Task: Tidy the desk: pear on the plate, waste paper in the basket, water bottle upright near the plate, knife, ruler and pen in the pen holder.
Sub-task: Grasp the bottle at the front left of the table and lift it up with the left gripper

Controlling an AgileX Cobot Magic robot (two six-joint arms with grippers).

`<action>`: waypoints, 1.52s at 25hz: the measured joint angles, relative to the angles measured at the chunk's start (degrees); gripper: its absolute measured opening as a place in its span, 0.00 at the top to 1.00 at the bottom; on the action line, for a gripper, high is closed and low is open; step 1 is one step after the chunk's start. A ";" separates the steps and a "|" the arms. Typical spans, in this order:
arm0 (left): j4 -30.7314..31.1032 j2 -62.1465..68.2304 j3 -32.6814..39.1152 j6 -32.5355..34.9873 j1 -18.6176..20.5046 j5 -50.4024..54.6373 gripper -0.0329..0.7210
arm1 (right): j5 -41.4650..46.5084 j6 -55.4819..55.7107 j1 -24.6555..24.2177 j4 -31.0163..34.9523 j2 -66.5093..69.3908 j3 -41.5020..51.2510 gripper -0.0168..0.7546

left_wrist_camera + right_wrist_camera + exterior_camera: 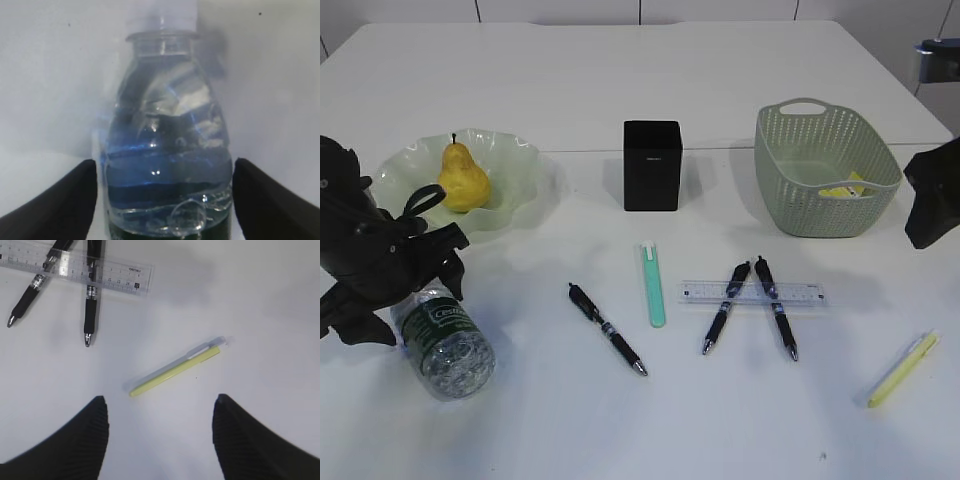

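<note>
The water bottle lies on its side at the front left, its neck towards the plate. My left gripper is open and straddles the bottle, one finger on each side, with a thin gap at the left finger. The pear sits on the plate. The waste paper lies inside the basket. A teal knife, the ruler and a pen lie in front of the pen holder. My right gripper hangs open and empty above a yellow pen.
Two black pens lie in a V under the ruler. The yellow pen lies near the front right. The right arm hangs beside the basket at the right edge of the table.
</note>
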 joint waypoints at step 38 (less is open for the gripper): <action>5.72 2.24 -0.26 -0.27 2.96 -2.13 0.45 | -1.23 0.00 0.00 -0.34 0.00 0.00 0.35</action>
